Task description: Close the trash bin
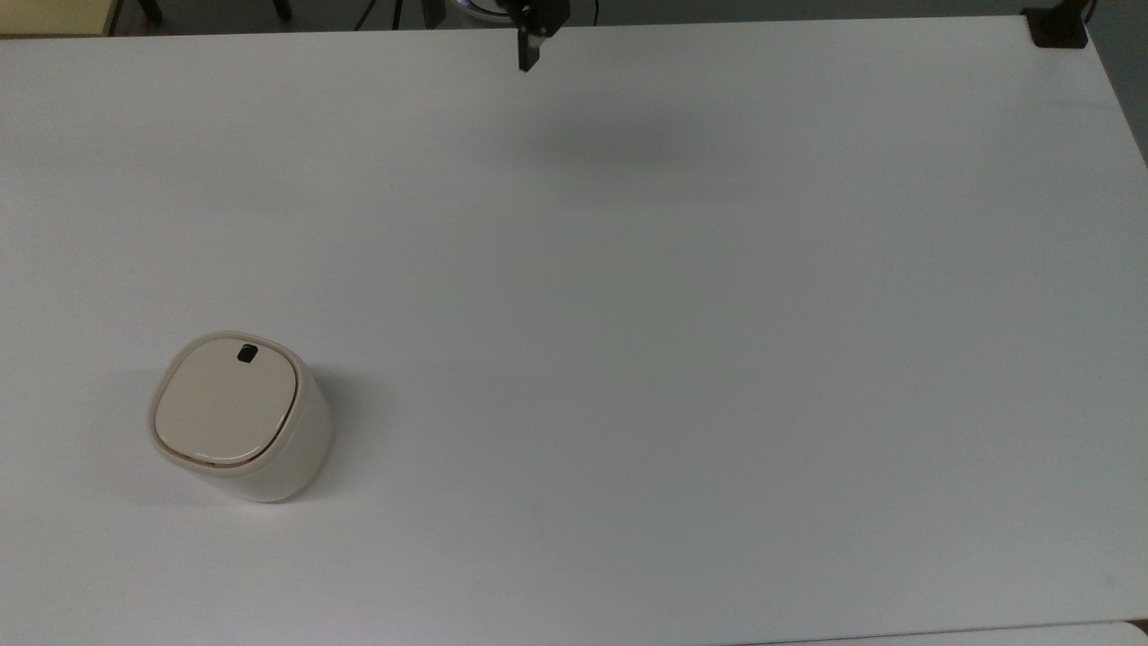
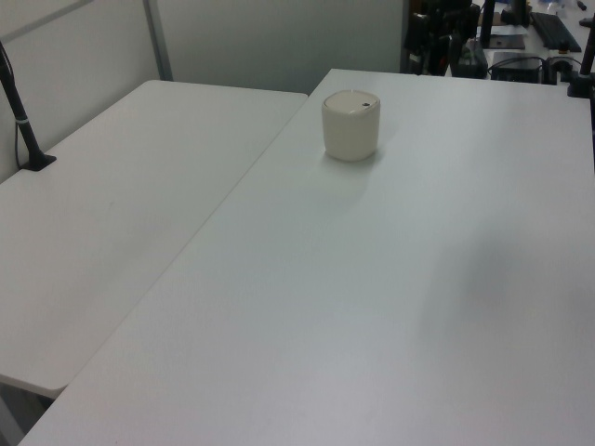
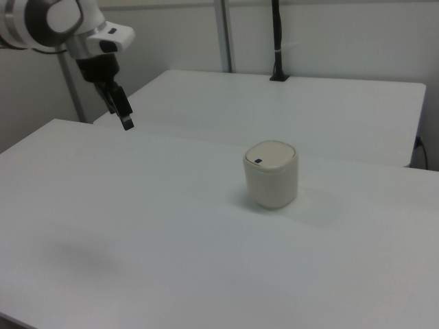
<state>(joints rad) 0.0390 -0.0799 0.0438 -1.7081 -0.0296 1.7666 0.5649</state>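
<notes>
Tool [image 3: 127, 124] raised, trash bin [image 3: 271, 174] well apart

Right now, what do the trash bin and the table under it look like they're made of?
The trash bin looks like cream plastic with a smooth, slightly satin skin: rounded moulded corners, a thin seam around the flat lid. The table looks like white matte laminate or plastic, though its plain top leaves that open.

Even, diffuse overhead light falls on the white bench [image 1: 682, 359], bright without hard glare. In the top view a soft grey shadow lies near the bench's far edge, and the trash bin [image 1: 240, 418] casts a faint shadow toward the top view's right. The right view shows a pale shadow beside the bin and a dim smudge near the bench's near-left corner. All 3 views look slightly soft and grainy.
</notes>
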